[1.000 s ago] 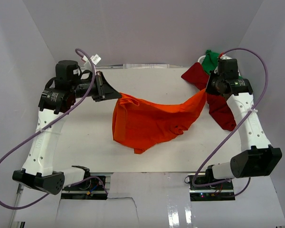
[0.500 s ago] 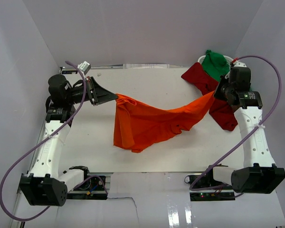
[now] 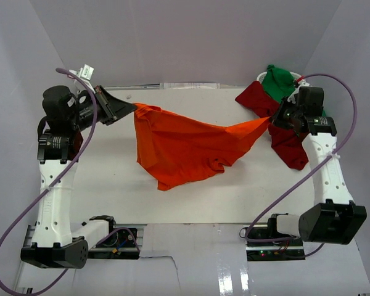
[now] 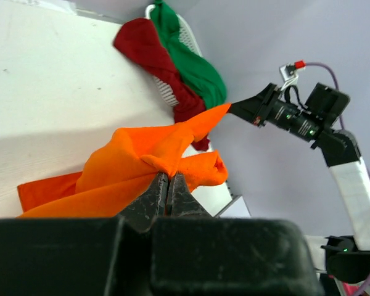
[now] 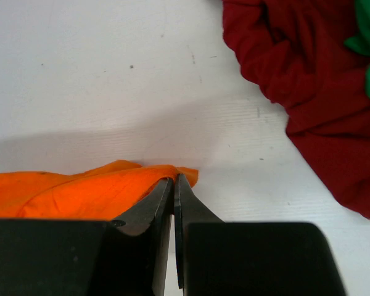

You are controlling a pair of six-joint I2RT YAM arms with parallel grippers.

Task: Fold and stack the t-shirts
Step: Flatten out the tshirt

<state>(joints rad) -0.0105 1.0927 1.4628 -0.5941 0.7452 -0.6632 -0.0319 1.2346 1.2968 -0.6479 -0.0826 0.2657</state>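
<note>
My left jaws and right jaws pinch the orange shirt (image 3: 179,148) at its ends; I should stretch it taut, then lay it flat

One t-shirt (image 3: 185,148) stretches over the table (image 3: 105,185) between left tool (image 3: 132,109) and right tool (image 3: 273,118), two others (image 3: 256,97) heaped far right.
</note>
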